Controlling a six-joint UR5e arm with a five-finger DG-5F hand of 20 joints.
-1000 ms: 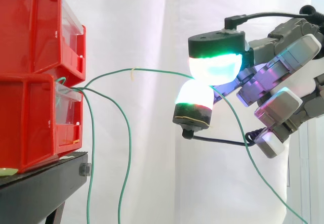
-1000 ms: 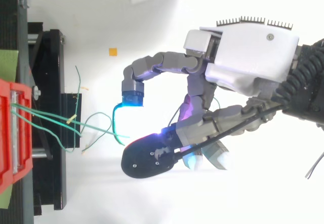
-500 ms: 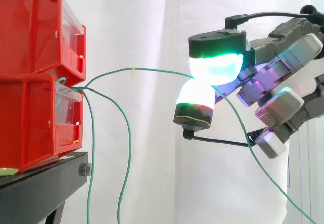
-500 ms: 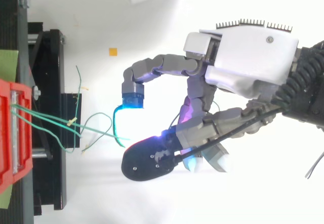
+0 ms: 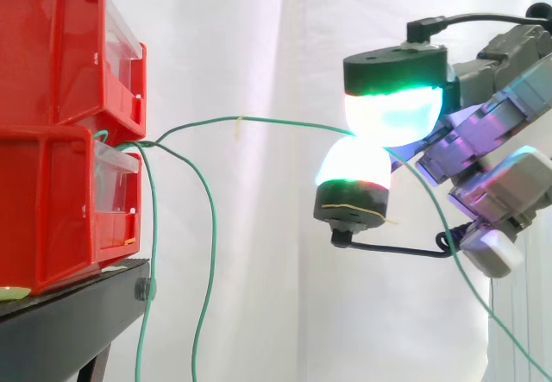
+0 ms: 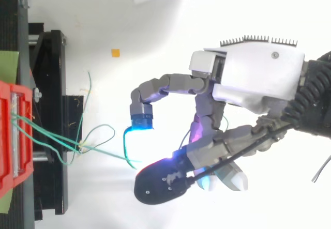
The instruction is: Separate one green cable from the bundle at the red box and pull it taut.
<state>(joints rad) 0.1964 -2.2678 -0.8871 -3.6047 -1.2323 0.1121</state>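
The hand point(image 5: 504, 132), at the right of the side view, pinches one green cable point(image 5: 267, 122) between two glowing fingertips point(image 5: 392, 110), one pad pressed down onto the other; the remaining fingers are curled loosely behind. In the top view the hand point(image 6: 258, 76) reaches in from the right edge, with one finger bent toward the stand.

At the far left of the side view, two red boxes are stacked, the upper box point(image 5: 60, 46) on the lower box point(image 5: 52, 209), both resting on a black stand point(image 5: 69, 322). The bundle point(image 5: 129, 146) leaves the front of the lower box. Two loose cables point(image 5: 211, 253) drop from it toward the bottom edge, clear of the pinched strand. The pinched cable rises from the box front, carries a small pale tag point(image 5: 239, 122), and runs almost level across the white curtain point(image 5: 259, 37) to the pads at centre right. Beyond the pinch its free tail point(image 5: 470, 278) slopes to the lower right corner.

Progress, as judged: separation appears complete, since a single strand is held apart from the others. The span shows a slight bow near the box, so it seems not yet fully taut; a little more draw away from the box remains.
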